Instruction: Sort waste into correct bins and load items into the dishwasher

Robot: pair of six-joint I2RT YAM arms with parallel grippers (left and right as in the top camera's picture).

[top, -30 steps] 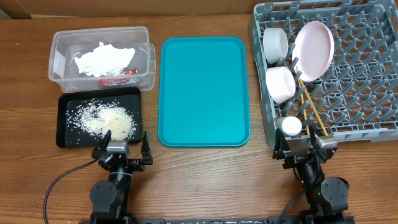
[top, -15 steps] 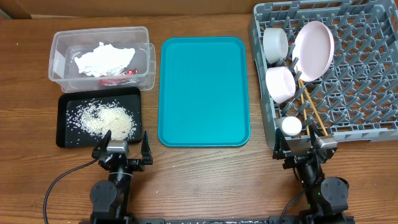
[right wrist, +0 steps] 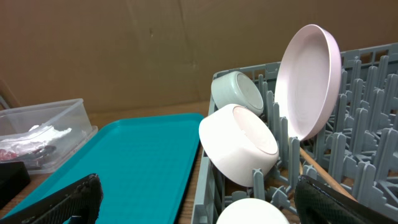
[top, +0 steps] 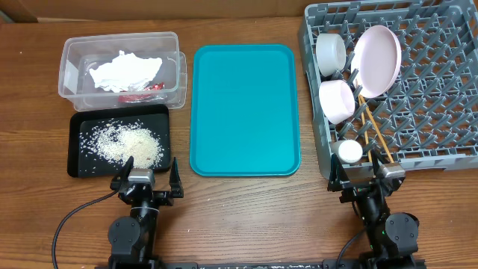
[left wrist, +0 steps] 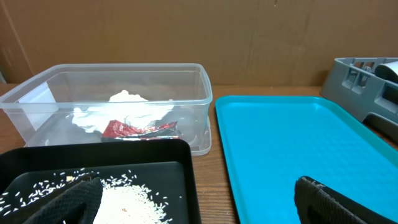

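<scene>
Both my arms are parked at the near edge of the wooden table [top: 246, 224]. My left gripper [top: 147, 181] sits just in front of the black tray [top: 81, 168], fingers spread wide with nothing between them. My right gripper [top: 367, 178] is right up against the near wall of the grey dish rack [top: 441, 97], also spread apart and holding nothing.

Waste side: the crumpled white napkin [top: 125, 71] is in the clear tub [top: 71, 46], and the red wrapper [left wrist: 134, 129] lies on the tub floor, poking out from under the napkin's near edge. The rice [top: 125, 143] is a loose heap in the black tray, thickest toward the near right, with stray grains scattered to the left. The tub sits just behind the black tray.

The teal tray [top: 246, 108] lies between the bins and the rack.

Everything in the rack is along its left side. The pale plate [top: 377, 51] stands on edge between pegs, leaning a bit. The greyish bowl [top: 330, 52] is on its side at the far left. The white bowl [top: 337, 101] is just in front of it, also on its side. The small white cup [top: 349, 152] is by the near left corner, close to my right gripper. I can't tell which way up it is. The two chopsticks [top: 373, 128] lie side by side across the lattice, running from below the plate toward the near edge.
</scene>
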